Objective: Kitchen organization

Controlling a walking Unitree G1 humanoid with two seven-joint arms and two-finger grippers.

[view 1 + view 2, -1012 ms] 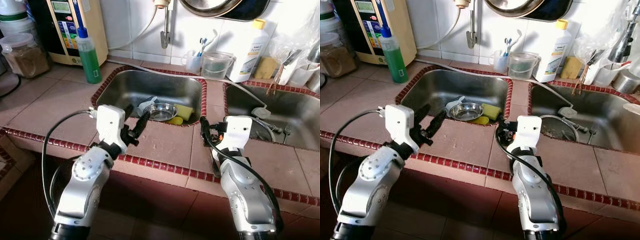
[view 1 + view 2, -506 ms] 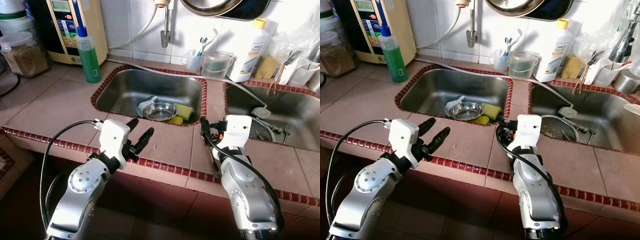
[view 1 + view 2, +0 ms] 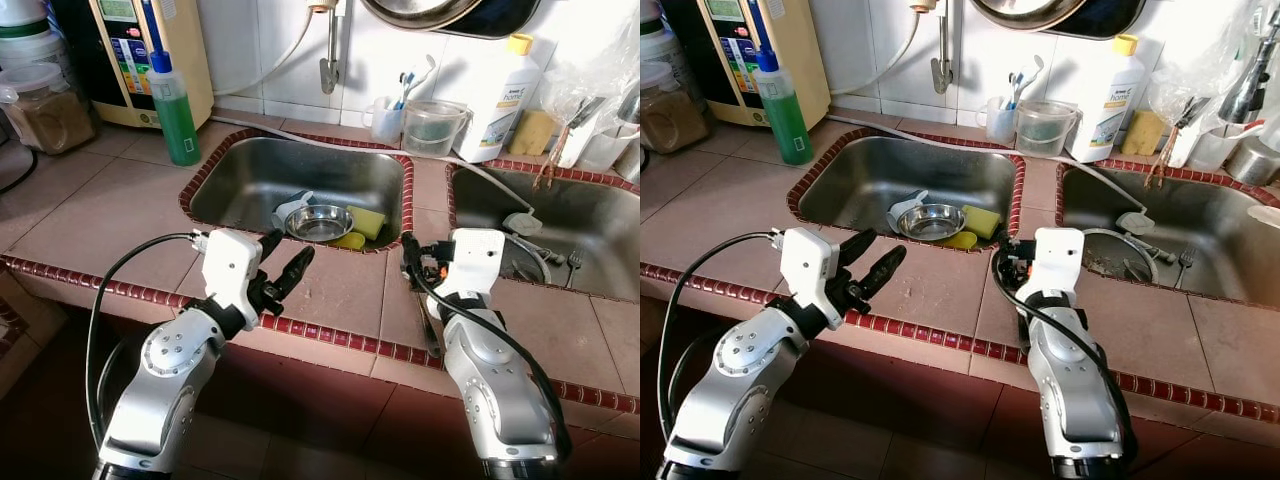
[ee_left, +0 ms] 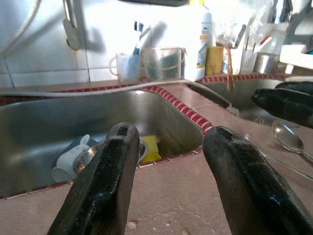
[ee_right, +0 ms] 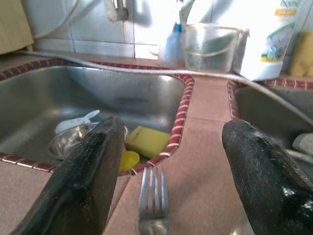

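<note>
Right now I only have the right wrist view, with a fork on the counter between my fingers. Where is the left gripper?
Observer: The left gripper hovers above the front edge of the counter, facing the left sink. Its fingers are open and hold nothing.
Operator: What is in the right sink?
Observer: A second fork lies in the right sink, near its front wall.
Operator: Is anything else on the counter close to my fingers?
Observer: Yes. The left wrist view shows a spoon lying on the counter just beside the right gripper.
</note>
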